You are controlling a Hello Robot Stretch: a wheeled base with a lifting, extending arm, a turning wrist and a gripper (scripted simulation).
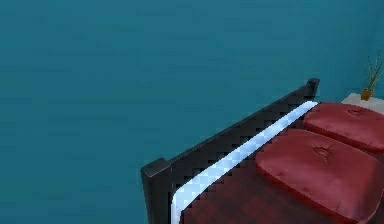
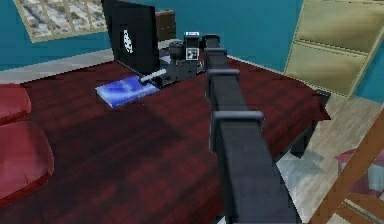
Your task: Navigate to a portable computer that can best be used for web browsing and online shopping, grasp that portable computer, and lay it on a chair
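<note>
An open laptop [image 2: 128, 50] is seen on a bed [image 2: 110, 150] covered in dark red, set toward the far side of the cover. Its black screen is raised upright and is marked by a small pale emblem, while its flat base, lying on the cover, is black; a blue and white book or pad lies beside it.

The arm [image 2: 235, 130] is stretched out across the bed, and the gripper [image 2: 172, 66] is placed just beside the laptop's right edge. Whether the laptop is touched cannot be made out. With the laptop standing on the bed right at the fingers, it cannot be told whether anything is grasped.

Red pillows [image 2: 15, 130] are piled at the arm side view's left. A window [image 2: 55, 15] is set in the teal wall beyond the laptop, and pale panelled doors [image 2: 335, 50] are seen at the right.

In the forward view, a dark headboard [image 1: 220, 145] is backed against the teal wall. At the far right, a small orange pot [image 1: 367, 94] is stood on a pale nightstand [image 1: 352, 99]; what appear to be thin dry stalks are held in it.
</note>
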